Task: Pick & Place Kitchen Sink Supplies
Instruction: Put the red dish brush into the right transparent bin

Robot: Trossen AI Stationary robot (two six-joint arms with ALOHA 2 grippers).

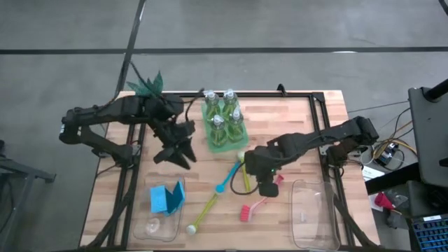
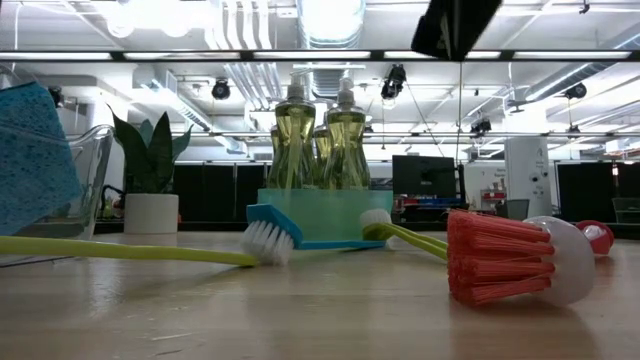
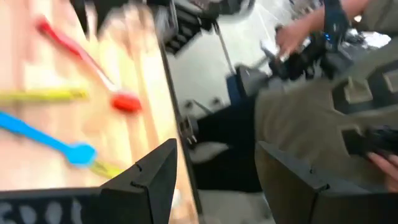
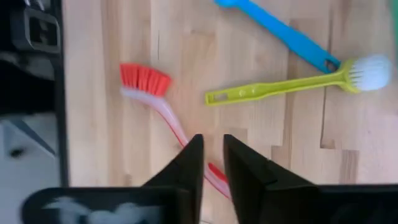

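Several clear bottles (image 1: 224, 115) of yellow-green liquid stand in a green tray (image 1: 222, 140). A blue sponge (image 1: 166, 198) stands in a clear bin (image 1: 155, 224). A red brush (image 4: 144, 78), a blue brush (image 1: 227, 178) and two yellow-green brushes (image 1: 203, 213) (image 4: 273, 90) lie flat on the wood. My right gripper (image 4: 213, 146) hovers above the red brush's handle (image 4: 174, 124), its fingers nearly together with nothing between them. My left gripper (image 3: 217, 174) stands open and empty, raised left of the tray (image 1: 178, 150).
A second clear bin (image 1: 308, 213) stands at the near right. A potted plant (image 1: 147, 85) is at the far left corner. A person (image 3: 323, 93) sits beyond the table's near edge. Black frame rails (image 1: 325, 140) run along the table's sides.
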